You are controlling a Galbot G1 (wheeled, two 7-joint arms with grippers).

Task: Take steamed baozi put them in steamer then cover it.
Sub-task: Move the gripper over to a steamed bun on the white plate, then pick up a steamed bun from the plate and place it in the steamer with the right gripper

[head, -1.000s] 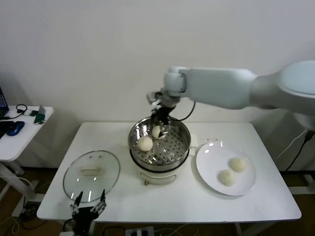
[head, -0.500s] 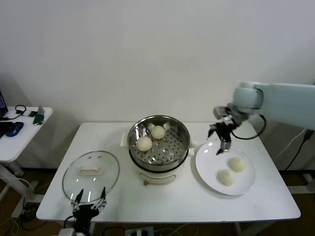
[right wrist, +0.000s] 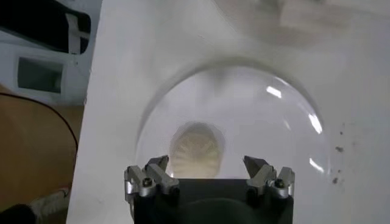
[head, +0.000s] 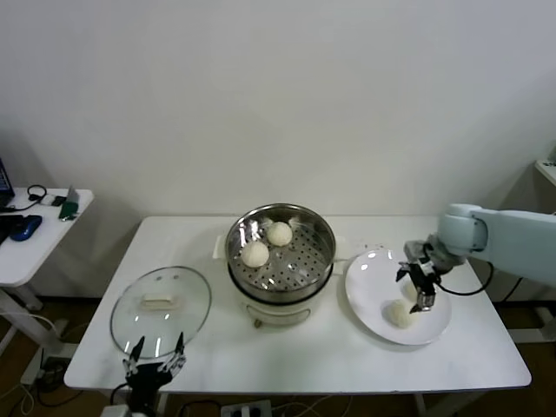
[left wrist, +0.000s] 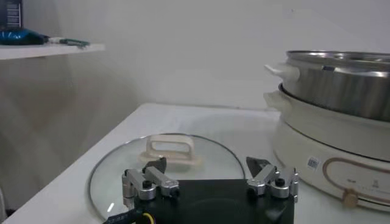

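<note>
A white rectangular surface (head: 347,365) is standing against a plain pale wall (head: 261,95), filling the middle of the head view. Toward its 3 o'clock side a flat white plate (head: 369,282) is lying on it. Off at 9 o'clock a smaller white side table (head: 43,239) is standing apart from it, carrying black headphones (head: 36,192), a blue item (head: 28,227) and a small green object (head: 69,207). Cables (head: 35,334) are trailing on the brown floor beneath that table, and a dark cable (head: 526,265) is hanging at the far 3 o'clock edge.
</note>
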